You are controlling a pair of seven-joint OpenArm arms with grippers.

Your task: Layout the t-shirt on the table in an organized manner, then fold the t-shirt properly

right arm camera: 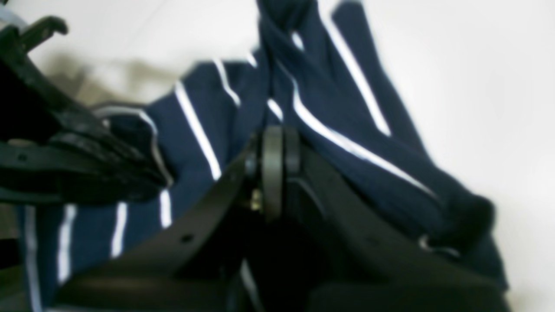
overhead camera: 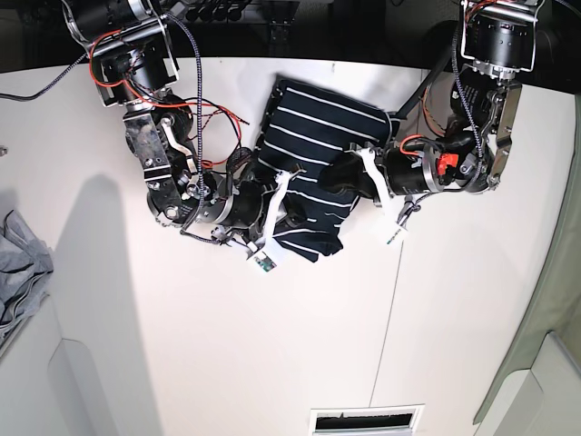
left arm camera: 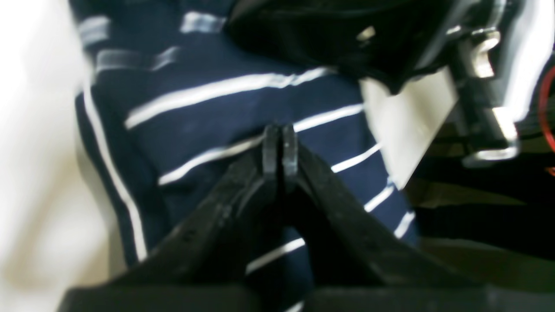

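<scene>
The dark navy t-shirt (overhead camera: 313, 145) with thin white stripes lies bunched on the white table (overhead camera: 481, 327), near its far middle. My right gripper (overhead camera: 294, 218) comes in from the left of the base view and is shut above the shirt's lower left part. In the right wrist view a twisted ridge of t-shirt (right arm camera: 303, 99) runs up beyond the closed right gripper (right arm camera: 277, 141). My left gripper (overhead camera: 334, 178) reaches in from the right and is shut above the cloth. In the left wrist view its closed tips (left arm camera: 280, 141) hover over the striped t-shirt (left arm camera: 208, 121).
A grey garment (overhead camera: 20, 263) hangs at the table's left edge. A thin dark seam (overhead camera: 390, 318) runs down the tabletop, and a slotted vent (overhead camera: 366, 420) sits at the near edge. Red and black cables (overhead camera: 204, 118) trail from the right arm.
</scene>
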